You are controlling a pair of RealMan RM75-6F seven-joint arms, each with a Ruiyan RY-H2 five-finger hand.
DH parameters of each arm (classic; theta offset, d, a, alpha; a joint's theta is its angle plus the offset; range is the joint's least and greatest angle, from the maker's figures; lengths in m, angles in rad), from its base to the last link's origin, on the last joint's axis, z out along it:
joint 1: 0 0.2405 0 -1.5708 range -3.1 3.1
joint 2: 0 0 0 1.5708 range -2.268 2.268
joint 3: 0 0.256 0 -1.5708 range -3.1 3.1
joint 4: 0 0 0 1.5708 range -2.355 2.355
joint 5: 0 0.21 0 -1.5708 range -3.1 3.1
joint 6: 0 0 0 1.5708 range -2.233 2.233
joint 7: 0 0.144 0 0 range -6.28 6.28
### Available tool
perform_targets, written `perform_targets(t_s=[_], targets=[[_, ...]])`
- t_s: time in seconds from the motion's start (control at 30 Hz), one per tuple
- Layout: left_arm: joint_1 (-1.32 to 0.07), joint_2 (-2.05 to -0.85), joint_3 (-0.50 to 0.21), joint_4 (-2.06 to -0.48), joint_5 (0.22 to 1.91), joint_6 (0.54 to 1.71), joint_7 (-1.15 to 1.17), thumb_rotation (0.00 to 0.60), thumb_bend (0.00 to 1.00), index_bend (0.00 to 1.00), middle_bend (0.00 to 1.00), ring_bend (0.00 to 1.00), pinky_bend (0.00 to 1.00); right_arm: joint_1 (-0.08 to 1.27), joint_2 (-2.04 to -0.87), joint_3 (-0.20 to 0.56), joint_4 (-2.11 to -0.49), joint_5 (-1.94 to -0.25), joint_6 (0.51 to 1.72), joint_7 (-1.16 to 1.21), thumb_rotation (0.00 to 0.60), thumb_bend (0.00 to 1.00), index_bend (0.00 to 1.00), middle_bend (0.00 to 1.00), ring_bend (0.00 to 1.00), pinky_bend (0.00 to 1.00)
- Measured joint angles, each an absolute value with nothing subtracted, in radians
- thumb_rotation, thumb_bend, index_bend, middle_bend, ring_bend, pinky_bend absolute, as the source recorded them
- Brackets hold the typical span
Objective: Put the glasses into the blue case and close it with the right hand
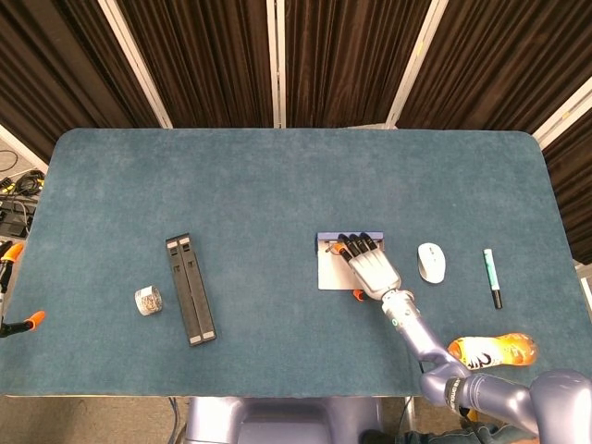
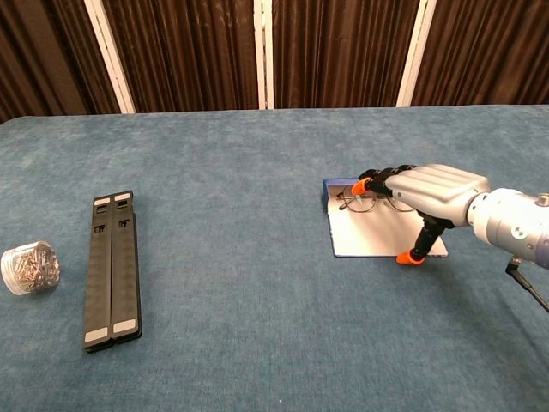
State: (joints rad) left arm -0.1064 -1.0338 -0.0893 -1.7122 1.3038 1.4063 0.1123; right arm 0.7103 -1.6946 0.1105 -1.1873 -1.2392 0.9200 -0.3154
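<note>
The blue case [image 2: 369,236] lies open right of the table's centre, its pale flap [image 1: 328,273] flat on the cloth. The glasses [image 2: 364,203] rest along the case's blue back part, lenses facing front. My right hand [image 2: 433,190] hovers palm down over them, its fingers stretched leftward across the frame. Its thumb [image 2: 409,258] points down at the flap's front edge, well apart from the glasses. In the head view the right hand [image 1: 370,268] covers most of the glasses. Whether the fingertips touch the frame is unclear. The left hand is at the far left edge of the head view.
A white mouse [image 1: 431,262], a teal pen [image 1: 491,276] and an orange bottle [image 1: 493,351] lie right of the case. On the left are a black folded stand [image 2: 113,268] and a small clear jar [image 2: 29,267].
</note>
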Motion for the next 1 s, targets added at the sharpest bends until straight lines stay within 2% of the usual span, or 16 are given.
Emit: perform_targets(t_s=[0.2, 0.33, 0.47, 0.73, 0.83, 1.0], targets=[[-0.107, -1.034, -0.089, -1.713, 1.303, 1.406, 0.111, 0.600, 0.00, 0.00, 0.00, 0.00, 0.00, 0.708, -1.705, 0.110, -1.171, -1.240, 0.916, -0.314, 0.600, 0.08, 0.17, 0.00, 0.00, 0.00], [-0.107, -1.034, -0.090, -1.713, 1.302, 1.405, 0.112, 0.600, 0.00, 0.00, 0.00, 0.00, 0.00, 0.708, -1.708, 0.111, -1.164, -1.244, 0.914, -0.311, 0.600, 0.11, 0.22, 0.00, 0.00, 0.00], [-0.108, -1.035, -0.089, -1.713, 1.302, 1.405, 0.115, 0.600, 0.00, 0.00, 0.00, 0.00, 0.00, 0.708, -1.710, 0.111, -1.160, -1.247, 0.910, -0.309, 0.600, 0.19, 0.25, 0.00, 0.00, 0.00], [-0.109, -1.036, -0.089, -1.713, 1.299, 1.402, 0.117, 0.600, 0.00, 0.00, 0.00, 0.00, 0.00, 0.705, -1.707, 0.110, -1.167, -1.258, 0.912, -0.303, 0.600, 0.46, 0.30, 0.00, 0.00, 0.00], [-0.109, -1.036, -0.089, -1.713, 1.300, 1.403, 0.117, 0.600, 0.00, 0.00, 0.00, 0.00, 0.00, 0.703, -1.705, 0.110, -1.172, -1.260, 0.914, -0.302, 0.600, 0.50, 0.32, 0.00, 0.00, 0.00], [-0.109, -1.035, -0.089, -1.713, 1.301, 1.404, 0.116, 0.600, 0.00, 0.00, 0.00, 0.00, 0.00, 0.701, -1.702, 0.113, -1.178, -1.264, 0.918, -0.296, 0.600, 0.51, 0.33, 0.00, 0.00, 0.00]])
